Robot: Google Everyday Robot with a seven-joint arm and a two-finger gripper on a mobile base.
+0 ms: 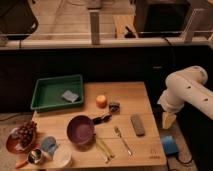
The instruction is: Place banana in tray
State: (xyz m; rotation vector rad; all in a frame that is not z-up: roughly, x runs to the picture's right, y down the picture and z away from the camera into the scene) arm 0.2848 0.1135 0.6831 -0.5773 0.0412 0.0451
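The banana point(104, 147) lies flat on the wooden tabletop point(135, 97) near its front edge, just right of the purple bowl point(81, 130) and left of the fork point(122, 140). It is well apart from the green tray point(50, 92), which sits at the far left corner with a small grey-blue pad point(70, 95) inside. The gripper point(168, 119) hangs beyond the tabletop's right edge, pointing down from the white arm point(190, 90); whether its jaws are released or clenched I cannot tell.

No writing, label or number can be read anywhere here. The gripper point(168, 120) hangs just off the table point(136, 98), at its right edge.
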